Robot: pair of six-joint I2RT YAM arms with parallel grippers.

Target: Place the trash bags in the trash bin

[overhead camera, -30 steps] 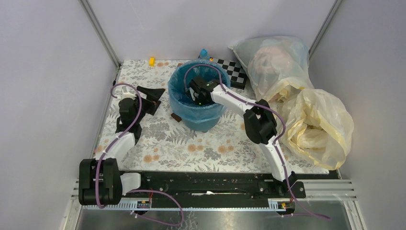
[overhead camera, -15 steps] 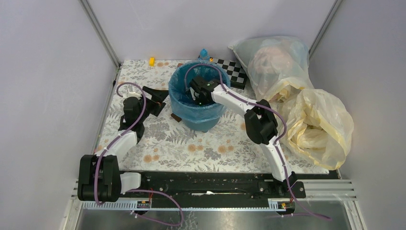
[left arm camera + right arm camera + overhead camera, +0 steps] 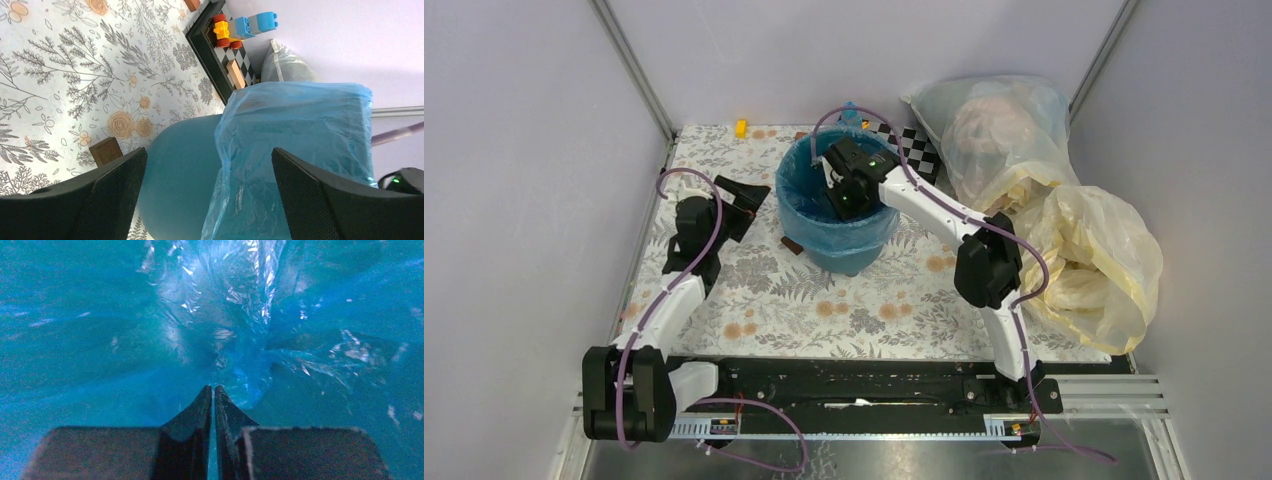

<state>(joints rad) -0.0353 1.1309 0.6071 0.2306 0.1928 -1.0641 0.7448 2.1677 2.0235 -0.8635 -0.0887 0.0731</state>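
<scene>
Floral-patterned tabletop (image 3: pixel 824 300) holds the teal trash bin (image 3: pixel 849 262) near its centre, with the blue trash bag (image 3: pixel 819 232) lining it and folded over its rim. The right gripper (image 3: pixel 214 390) reaches down inside the bin, fingers pressed together just short of gathered bag film; whether any film is pinched cannot be told. The left gripper (image 3: pixel 746 205) sits just beside the bin's left wall, jaws spread wide and empty.

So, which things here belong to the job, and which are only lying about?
Belong to the job: blue trash bag, draped over the rim of the teal bin; right gripper, shut, down inside the bag; left gripper, open, beside the bin.
Lying about: checkerboard, toy blocks, small brown block, clear stuffed bag, pale-yellow bag.
</scene>
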